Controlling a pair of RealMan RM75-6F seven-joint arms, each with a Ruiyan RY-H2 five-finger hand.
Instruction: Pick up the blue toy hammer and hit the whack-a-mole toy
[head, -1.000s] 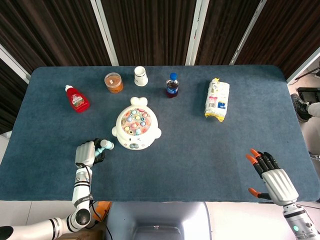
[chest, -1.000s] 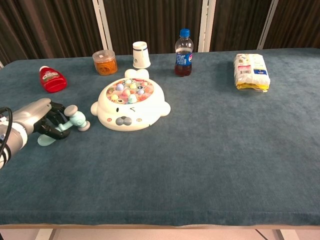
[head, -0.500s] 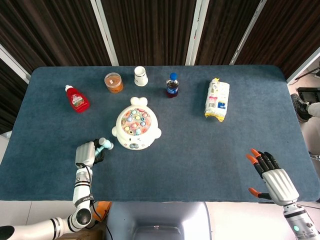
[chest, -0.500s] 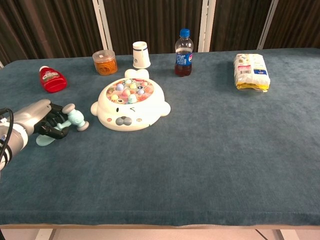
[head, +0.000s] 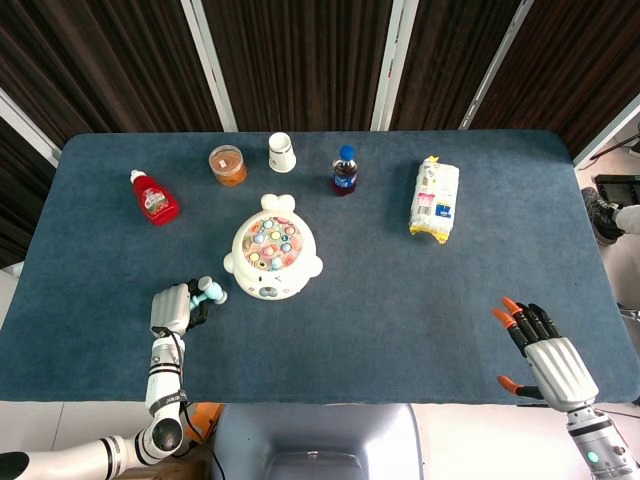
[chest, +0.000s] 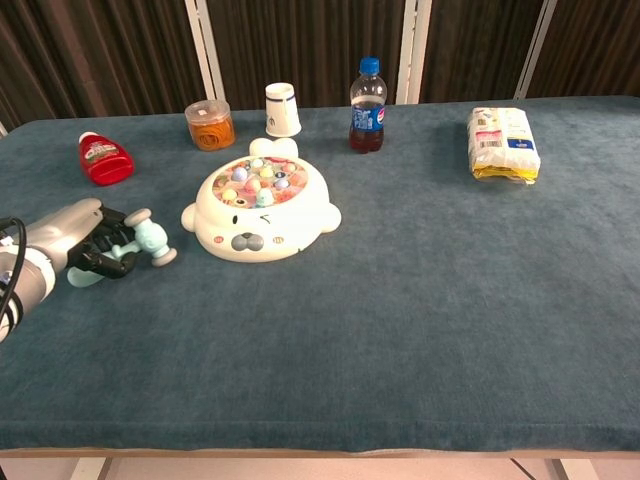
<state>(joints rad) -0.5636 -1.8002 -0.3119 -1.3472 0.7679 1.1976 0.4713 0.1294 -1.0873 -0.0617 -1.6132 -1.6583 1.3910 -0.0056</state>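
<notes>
A dark blue cloth covers the table, with dark curtains split by pale vertical strips behind it. Along the far edge stand a red bottle lying flat, a clear tub with orange-brown contents under its lid, a white cup turned upside down, and a cola bottle with a blue cap, holding dark drink. Further right lies a white and yellow packet. The mole toy, white and round with coloured pegs in its top, sits near the middle, in front of the cup. Just to its left the left hand has its dark fingers wrapped round the handle of the hammer, whose pale blue head points toward the toy without touching it. The right hand hovers above the table's near right edge, well apart from everything, fingers spread and holding nothing.
</notes>
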